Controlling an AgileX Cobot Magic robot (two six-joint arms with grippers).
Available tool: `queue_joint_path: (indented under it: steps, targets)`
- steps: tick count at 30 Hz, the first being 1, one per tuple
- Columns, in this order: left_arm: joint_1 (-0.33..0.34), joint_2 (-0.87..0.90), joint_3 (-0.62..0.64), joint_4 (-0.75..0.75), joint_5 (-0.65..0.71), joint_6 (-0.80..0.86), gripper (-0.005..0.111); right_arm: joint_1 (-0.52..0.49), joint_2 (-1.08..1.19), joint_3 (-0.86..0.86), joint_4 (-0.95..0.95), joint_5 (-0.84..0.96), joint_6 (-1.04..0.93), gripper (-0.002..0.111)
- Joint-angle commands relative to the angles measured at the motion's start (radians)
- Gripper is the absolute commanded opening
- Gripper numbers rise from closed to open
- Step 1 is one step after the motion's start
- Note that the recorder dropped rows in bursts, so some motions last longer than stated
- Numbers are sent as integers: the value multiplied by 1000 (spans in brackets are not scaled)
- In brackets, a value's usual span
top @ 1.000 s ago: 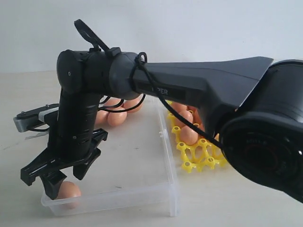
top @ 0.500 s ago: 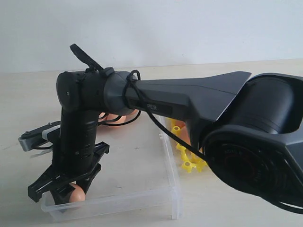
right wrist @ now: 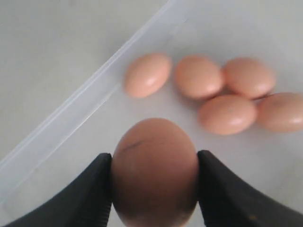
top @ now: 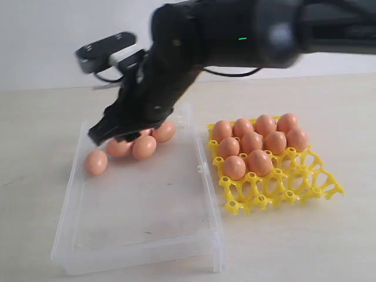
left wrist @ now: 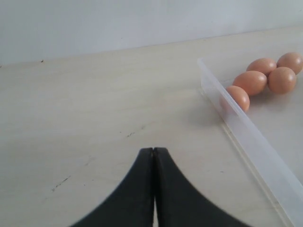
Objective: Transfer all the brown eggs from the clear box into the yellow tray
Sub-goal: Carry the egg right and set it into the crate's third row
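Tray [top: 329, 191] sits just beside the box [top: 141, 235], along its clasp-side wall. About ten eggs [top: 251, 142] are seated in tray cups, filling the rows level with the box's far half; the cups nearer the box's front end stand bare. Right gripper [right wrist: 154, 189] hangs over the box's far end, jaws clamped on one egg [right wrist: 154, 151], which looks lifted clear of the box floor. Five loose eggs lie on the box floor at that same far end, one off by the outer wall and four bunched; the exterior view shows only four plainly, since the arm covers part of the bunch. The rest of the box is bare. Left gripper [left wrist: 154, 156] has its jaws pressed together on nothing, over the table [left wrist: 94, 118] outside the box's outer wall. Judgement: well past halfway. The gripped egg needs carrying to a tray cup, then five more picks.
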Motion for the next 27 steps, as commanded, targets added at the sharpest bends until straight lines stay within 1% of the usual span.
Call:
queue_joint_path:
  steps: [1, 4, 8, 14, 19, 22, 27]
  targets:
    - [-1, -6, -5, -4, -8, -5, 0, -111, -257, 357, -69, -413, 93, 0]
    - [-1, -6, -5, -4, -8, -5, 0, -207, -381, 575, -69, -611, 93, 0]
    - [-1, -6, -5, -4, -8, -5, 0, -342, -472, 804, -69, -847, 93, 0]
    - [-1, -6, -5, -4, -8, -5, 0, -479, -463, 1025, -69, -1131, 84, 0]
    - [-1, -6, -5, -4, -8, -5, 0, -541, -400, 1108, -80, -1332, 132, 0]
    - [-1, -6, -5, -4, -8, -5, 0, -565, -351, 1108, -166, -1357, 188, 0]
    - [-1, -6, -5, -4, -8, -5, 0, -567, -233, 1108, -180, -1416, 218, 0]
